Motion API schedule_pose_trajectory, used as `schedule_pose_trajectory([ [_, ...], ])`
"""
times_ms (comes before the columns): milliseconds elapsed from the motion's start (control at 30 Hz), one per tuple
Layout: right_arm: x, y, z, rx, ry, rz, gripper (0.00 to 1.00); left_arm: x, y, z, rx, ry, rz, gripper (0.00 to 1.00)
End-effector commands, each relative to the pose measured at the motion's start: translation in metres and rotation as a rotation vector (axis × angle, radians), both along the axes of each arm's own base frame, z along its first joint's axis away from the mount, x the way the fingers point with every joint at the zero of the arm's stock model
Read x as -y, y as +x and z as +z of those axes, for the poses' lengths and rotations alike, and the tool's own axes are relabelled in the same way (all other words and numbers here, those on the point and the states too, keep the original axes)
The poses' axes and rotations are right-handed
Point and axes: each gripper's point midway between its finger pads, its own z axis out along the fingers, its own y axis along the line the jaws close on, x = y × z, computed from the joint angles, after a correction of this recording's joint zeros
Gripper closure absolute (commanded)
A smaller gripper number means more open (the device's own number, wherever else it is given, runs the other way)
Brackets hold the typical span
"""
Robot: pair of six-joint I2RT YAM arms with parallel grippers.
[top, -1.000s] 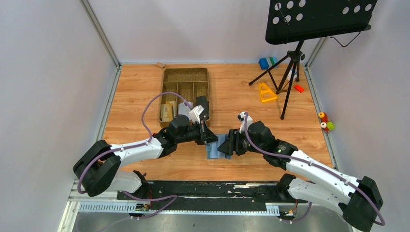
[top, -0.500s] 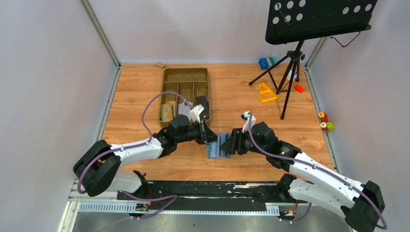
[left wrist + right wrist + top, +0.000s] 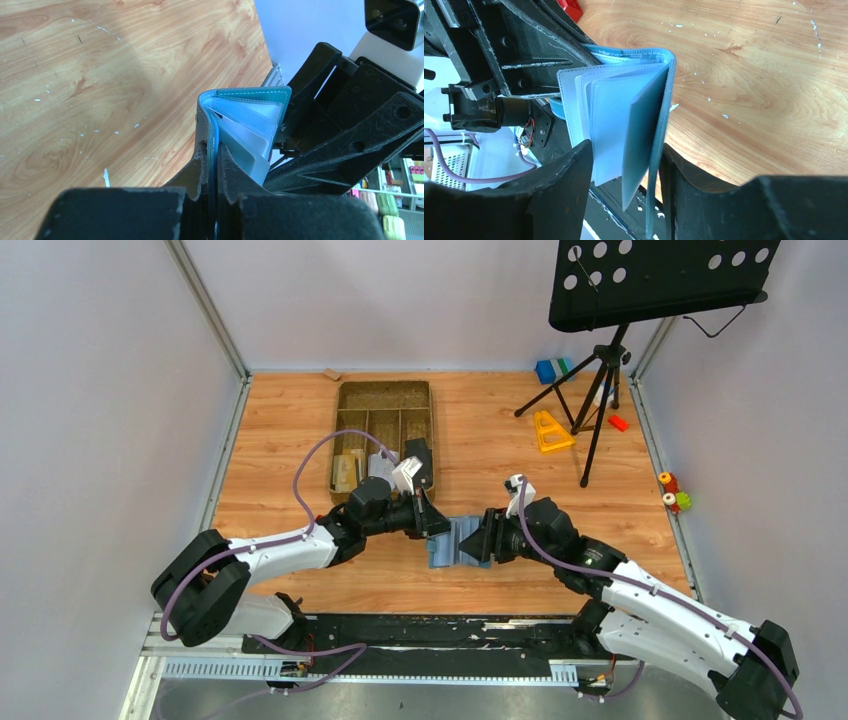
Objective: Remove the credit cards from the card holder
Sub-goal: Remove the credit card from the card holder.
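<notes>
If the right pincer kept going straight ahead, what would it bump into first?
The card holder, whose leaves sit inside the right pincer; the left pincer clamping it lies just beyond, it seems.

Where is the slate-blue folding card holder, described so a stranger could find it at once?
On the wooden table, look just this side of the brown divided tray, near the middle. The card holder stands half open between the left gripper, clamped on one cover, and the right gripper. It is the only blue, book-like thing there, pale pockets showing inside.
</notes>
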Motion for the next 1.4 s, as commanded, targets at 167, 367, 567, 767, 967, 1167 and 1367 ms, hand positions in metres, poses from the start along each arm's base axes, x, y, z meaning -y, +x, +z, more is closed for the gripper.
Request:
schedule_pose_trajectory([
  [167,0.025,0.011,0.001,0.042,-0.066,-0.122,0.51,0.003,-0.005,0.026,0.048,-0.085,-0.021,1.0],
  [367,0.037,0.009,0.001,0.053,-0.09,-0.149,0.52,0.007,-0.008,0.034,0.044,-0.136,-0.04,1.0],
  [567,0.052,0.009,0.001,0.035,-0.093,-0.202,0.39,0.006,-0.009,0.037,0.043,-0.147,-0.041,1.0],
  [767,0.059,0.007,0.011,0.048,0.011,-0.234,0.21,0.006,-0.011,0.041,0.032,-0.164,-0.045,1.0],
  [967,0.044,0.0,0.011,0.013,0.081,-0.15,0.16,0.006,-0.014,0.052,0.039,-0.206,-0.055,1.0],
  [1167,0.024,-0.007,0.021,0.009,0.192,-0.043,0.41,0.006,-0.018,0.056,0.03,-0.238,-0.066,1.0],
  [1367,0.022,-0.008,0.025,0.01,0.205,-0.037,0.88,0.001,-0.015,0.049,0.034,-0.218,-0.048,0.99],
])
